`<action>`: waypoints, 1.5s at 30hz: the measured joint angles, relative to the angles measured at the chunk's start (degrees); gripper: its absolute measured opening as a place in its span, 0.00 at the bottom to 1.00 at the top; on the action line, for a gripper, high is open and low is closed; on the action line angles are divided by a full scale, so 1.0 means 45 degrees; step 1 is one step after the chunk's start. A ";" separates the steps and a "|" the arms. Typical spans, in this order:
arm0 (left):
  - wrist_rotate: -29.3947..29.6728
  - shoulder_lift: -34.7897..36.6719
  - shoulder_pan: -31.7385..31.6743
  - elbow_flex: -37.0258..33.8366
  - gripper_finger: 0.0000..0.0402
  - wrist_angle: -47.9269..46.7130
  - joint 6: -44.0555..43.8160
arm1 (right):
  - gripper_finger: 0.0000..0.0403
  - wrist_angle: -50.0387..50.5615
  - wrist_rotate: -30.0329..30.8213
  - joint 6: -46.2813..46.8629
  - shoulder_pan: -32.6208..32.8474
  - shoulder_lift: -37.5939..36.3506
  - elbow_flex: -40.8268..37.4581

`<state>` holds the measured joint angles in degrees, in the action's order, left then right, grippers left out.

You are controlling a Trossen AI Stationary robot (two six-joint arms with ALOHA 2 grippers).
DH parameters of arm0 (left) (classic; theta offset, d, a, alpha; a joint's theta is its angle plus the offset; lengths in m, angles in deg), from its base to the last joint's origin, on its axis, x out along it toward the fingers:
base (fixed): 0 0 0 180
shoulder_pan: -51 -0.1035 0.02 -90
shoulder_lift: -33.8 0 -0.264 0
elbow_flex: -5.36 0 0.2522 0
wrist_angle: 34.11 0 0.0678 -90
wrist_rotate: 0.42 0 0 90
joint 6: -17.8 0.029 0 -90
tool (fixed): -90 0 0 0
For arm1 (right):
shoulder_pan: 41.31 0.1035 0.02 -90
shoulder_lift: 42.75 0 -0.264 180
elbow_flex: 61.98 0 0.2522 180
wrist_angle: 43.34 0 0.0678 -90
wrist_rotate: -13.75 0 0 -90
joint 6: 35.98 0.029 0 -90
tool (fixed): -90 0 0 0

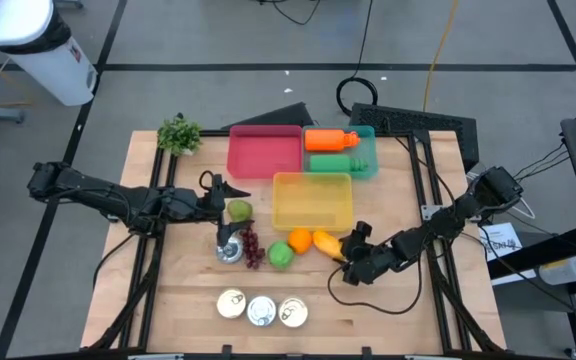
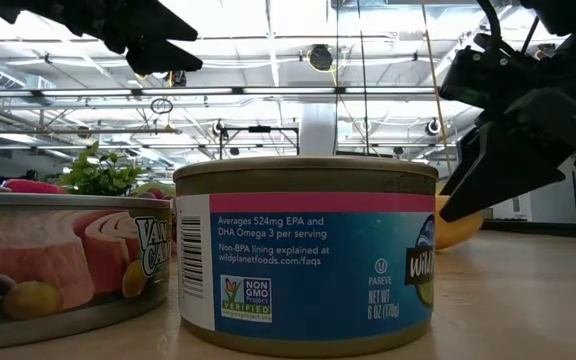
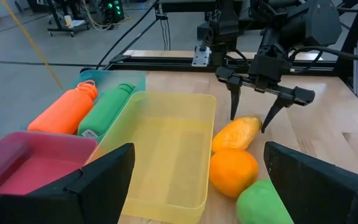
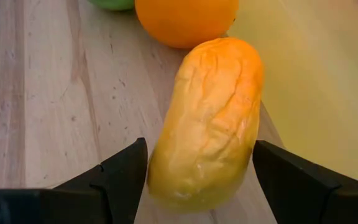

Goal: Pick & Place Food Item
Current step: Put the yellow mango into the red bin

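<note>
A yellow-orange oblong food item (image 1: 326,241) (image 4: 207,124) lies on the table, next to an orange (image 1: 299,241) and in front of the yellow bin (image 1: 312,200). My right gripper (image 1: 349,250) (image 4: 201,180) is open. Its two fingers stand on either side of the item's near-right end, and I see no contact. My left gripper (image 1: 230,195) (image 3: 197,186) is open and hovers above the table beside a green apple (image 1: 239,210); it holds nothing.
A green fruit (image 1: 280,255), grapes (image 1: 252,248) and a can (image 1: 230,247) lie left of the orange. Three cans (image 1: 261,311) stand near the near edge. At the far side are a red bin (image 1: 265,152), a teal bin (image 1: 365,165) holding two bottles, and a small plant (image 1: 179,133).
</note>
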<state>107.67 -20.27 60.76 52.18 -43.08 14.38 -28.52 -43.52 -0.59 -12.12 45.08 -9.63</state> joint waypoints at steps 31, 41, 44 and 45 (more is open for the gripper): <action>0.0000 0.0000 0.0000 0.0000 0.90 0.0000 -0.0005 | 0.48 0.0005 -0.0311 -0.0708 -0.0243 -0.0005 0.0000; 0.0000 0.0000 0.0000 0.0000 0.90 -0.0005 -0.0005 | 0.48 0.0296 -0.1098 -0.1213 -0.0203 -0.2034 -0.0010; 0.0000 0.0000 0.0004 0.0000 0.90 -0.0005 -0.0005 | 0.48 0.0264 -0.1316 -0.1718 0.0041 -0.3282 -0.0010; 0.0000 0.0000 0.0002 0.0000 0.90 0.0000 -0.0005 | 0.48 0.0223 -0.1316 -0.2045 0.0126 -0.3707 -0.0010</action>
<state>107.67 -20.27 60.77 52.18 -43.08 14.36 -27.51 -49.44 -9.79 -11.56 28.40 -9.67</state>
